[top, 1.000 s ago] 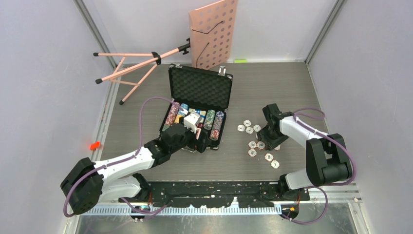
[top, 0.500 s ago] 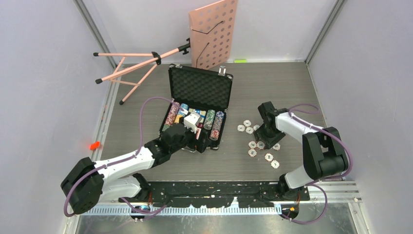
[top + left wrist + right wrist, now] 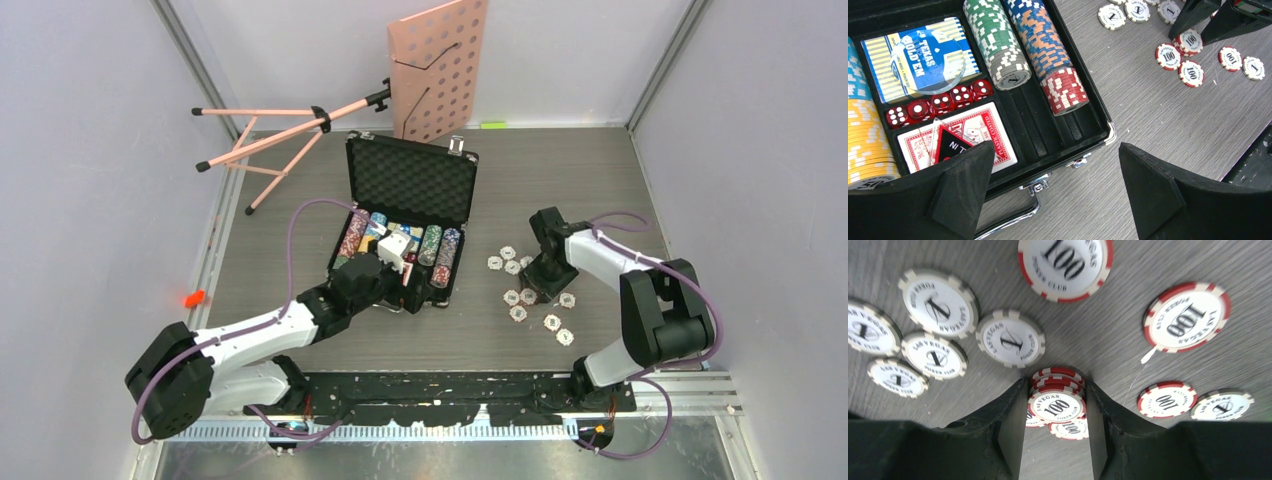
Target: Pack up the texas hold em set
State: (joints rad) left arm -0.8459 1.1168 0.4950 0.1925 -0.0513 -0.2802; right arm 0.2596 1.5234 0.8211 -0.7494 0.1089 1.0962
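The black case (image 3: 410, 185) lies open at mid-table, lid up, its tray (image 3: 1098, 107) filled with rows of striped chips (image 3: 998, 40), card decks (image 3: 918, 57) and red dice (image 3: 940, 102). My left gripper (image 3: 392, 285) hovers open over the case's near edge, its jaws wide either side of the chrome handle (image 3: 1013, 220), holding nothing (image 3: 1055, 185). To the right of the case, loose chips (image 3: 512, 298) lie scattered on the table. My right gripper (image 3: 545, 288) points down among them, its fingers pressed to both sides of a small stack of red 100 chips (image 3: 1056, 405).
White 1 chips (image 3: 1010, 337) and single red 100 chips (image 3: 1185, 320) lie around the right gripper. A pink perforated music stand (image 3: 438, 65) leans at the back, its tripod legs (image 3: 265, 135) lying over the back-left of the table. Grey walls enclose three sides.
The right gripper has shifted slightly left among the loose chips and its jaws have narrowed onto the red stack. The left arm has not moved.
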